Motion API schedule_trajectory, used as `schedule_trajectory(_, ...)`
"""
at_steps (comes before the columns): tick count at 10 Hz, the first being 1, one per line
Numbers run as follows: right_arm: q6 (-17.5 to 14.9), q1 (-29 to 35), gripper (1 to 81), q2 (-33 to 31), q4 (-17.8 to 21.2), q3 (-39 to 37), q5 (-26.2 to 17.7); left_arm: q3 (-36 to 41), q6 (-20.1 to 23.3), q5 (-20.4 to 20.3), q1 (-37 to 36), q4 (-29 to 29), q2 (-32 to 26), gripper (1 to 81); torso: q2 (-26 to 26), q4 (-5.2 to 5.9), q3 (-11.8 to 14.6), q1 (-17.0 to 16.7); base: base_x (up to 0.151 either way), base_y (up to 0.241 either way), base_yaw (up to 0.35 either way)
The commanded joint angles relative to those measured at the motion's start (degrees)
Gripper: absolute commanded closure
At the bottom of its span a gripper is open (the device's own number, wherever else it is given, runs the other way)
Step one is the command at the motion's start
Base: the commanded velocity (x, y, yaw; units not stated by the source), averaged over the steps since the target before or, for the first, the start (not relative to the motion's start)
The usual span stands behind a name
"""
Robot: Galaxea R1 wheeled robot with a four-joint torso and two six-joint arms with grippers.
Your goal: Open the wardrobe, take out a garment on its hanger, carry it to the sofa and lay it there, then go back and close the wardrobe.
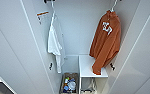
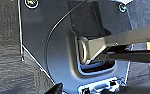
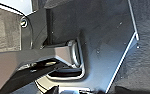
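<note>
Wardrobe open, both doors swung wide; flat smooth white panels, plain white interior. An orange-and-white label is stuck high on the left inner side wall.

Garment: rust-orange sweatshirt, soft matte fabric, white lettering on the chest. It hangs on the right side of the interior from a thin white hanger whose hook reaches up to the top edge. One sleeve droops down to just over the shelf.

White shirt hangs on the left side, limp and creased, thin fabric, well apart from the garment.

Shelf: flat white rectangular board low on the right, square edges, open compartment beneath it. What is in that compartment is too blurred to name.

Bin on the wardrobe floor just left of the shelf: rectangular, holds mixed small items in blue and white, too blurred to name.

Small black hooks on each inner side wall, low down.

Tools: both wrist views show the robot's own dark plate and jointed bar over dark textured flooring. Fingers not distinguishable, so opening and hold can't be told for left or right.
</note>
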Motion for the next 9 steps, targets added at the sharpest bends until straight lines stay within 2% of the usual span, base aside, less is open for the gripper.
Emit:
schedule_trajectory(1, -0.1, -2.5, 1.0, 2.9, -2.9, -2.3, -2.2, -1.9, 0.7, 3.4, -0.4, 1.0, 1.3, 1.0, 0.0, 0.0, 0.0, 0.0, 0.0, 0.0, 0.0)
schedule_trajectory(3, 0.2, -1.8, 1.0, 5.6, -2.3, -5.1, -4.2, -2.2, 0.7, 3.5, -0.5, 1.1, 1.5, 1.0, 0.0, 0.0, 0.0, 0.0, 0.0, 0.0, 0.0)
schedule_trajectory(4, 0.5, -1.4, 1.0, 7.0, -2.2, -6.9, -5.5, -2.2, 0.7, 4.8, -0.7, 1.1, 1.5, 1.0, 0.0, 0.0, 0.0, 0.0, 0.0, 0.0, 0.0)
schedule_trajectory(6, 0.3, -1.0, 1.0, 7.6, -2.3, -7.9, -5.6, -2.2, 0.8, 5.6, -1.0, 1.1, 1.4, 1.0, 0.0, 0.0, 0.0, -0.1, 0.0, 0.0, 0.0)
schedule_trajectory(7, 0.3, -0.9, 1.0, 7.6, -2.3, -7.9, -5.6, -2.2, 0.8, 5.6, -1.1, 1.1, 1.3, 1.0, -0.1, 0.0, 5.7, -0.1, 0.0, 0.0, 0.0)
schedule_trajectory(9, 0.3, -0.8, 1.0, 7.7, -2.3, -7.9, -5.6, -2.2, 0.8, 5.6, -1.2, 1.1, 1.2, 1.0, -0.1, 0.0, 6.7, 0.0, 0.0, 0.0, 0.0)
